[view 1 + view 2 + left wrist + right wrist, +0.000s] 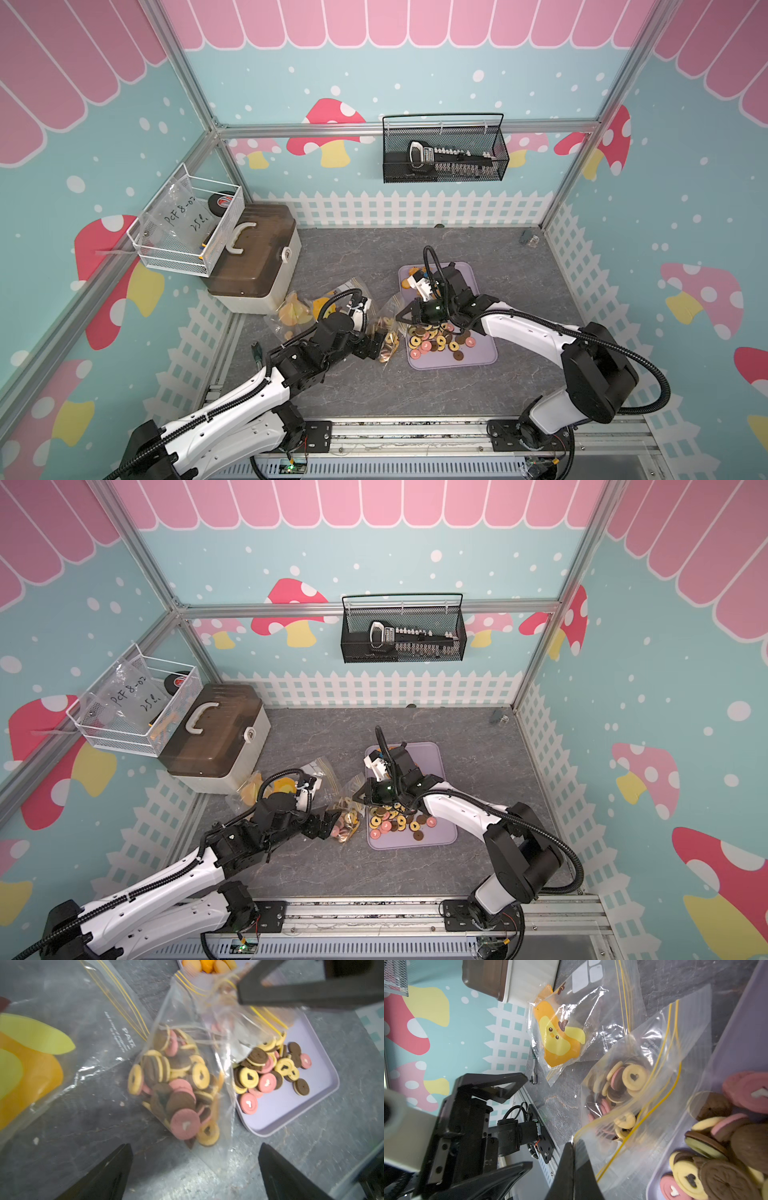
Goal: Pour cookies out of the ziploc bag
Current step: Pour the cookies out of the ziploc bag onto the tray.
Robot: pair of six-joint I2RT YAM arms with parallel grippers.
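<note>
Reference point for all positions: the lavender tray on the grey table.

Right gripper: closed. My fingertips meet on the yellow-striped zip edge of the ziploc bag and hold that edge raised at the tray's left rim. In both top views this gripper sits above the left edge of the tray, about halfway along it.

Left gripper: open, jaws wide apart. The fingers stand to either side of the bag's lower corner, just left of the tray's near corner. Neither finger visibly touches the plastic.

Ziploc bag: it hangs from my right gripper along the tray's left side with its mouth turned toward the tray and overlapping the rim. Its filled lower end hangs above the table just outside the tray.

Cookies: a loose heap of brown, pink and yellow rounds, several with heart-shaped centres, lies on the near left part of the tray, directly under the bag's mouth. A comparable quantity sits packed in the bag's lower end, off the tray.

Orange biscuits: a small group at the tray's far left corner, partly hidden by my right arm.

Second bag: clear, holding a yellow-and-orange packet, flat on the table farther left of the tray, beyond the ziploc bag.
</note>
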